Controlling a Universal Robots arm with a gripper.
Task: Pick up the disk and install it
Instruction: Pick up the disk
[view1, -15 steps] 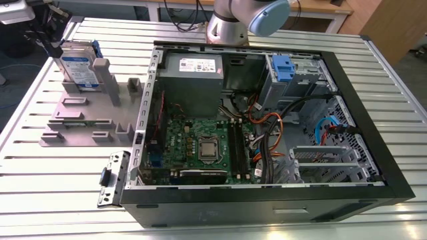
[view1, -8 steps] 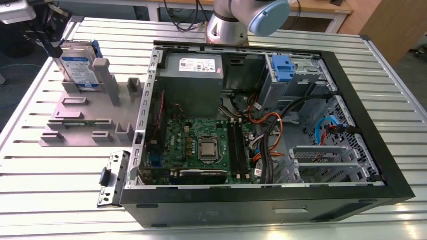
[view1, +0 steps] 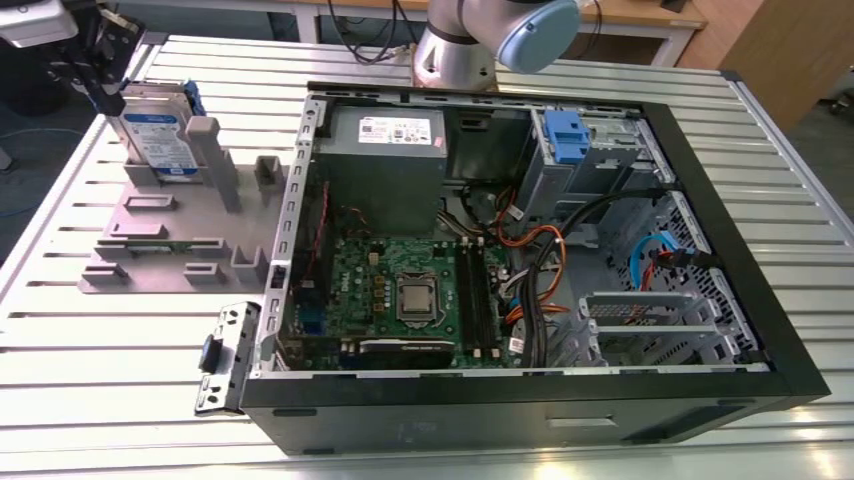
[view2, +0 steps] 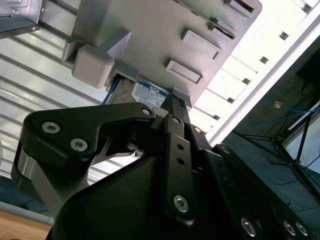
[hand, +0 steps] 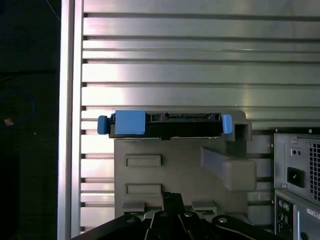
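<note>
While the disk (view1: 160, 140) stands on edge in a slot of the grey holder (view1: 147, 232), at the exterior view's left on the ribbed metal table (view1: 107, 345), it is well apart from the open computer case (view1: 534, 412) it is meant for. In the first wrist view its top edge (hand: 165, 125) faces the camera: a dark body framed by blue plastic, with a broad blue tab at one end and a small blue knob at each corner. The gripper (hand: 172, 200) hovers over the holder, near the disk but not touching it, and it is fully shut. I would judge the disk stiff and rather heavy for its size, with smooth metal faces that could slip, and easily hurt by a knock. The blue frame probably bends a little, so the tabs make a poor hold. A firmer grip would be across the two flat faces at the middle of the top edge. Inside the case, another blue caddy (view1: 567, 135) sits in the drive bay.
</note>
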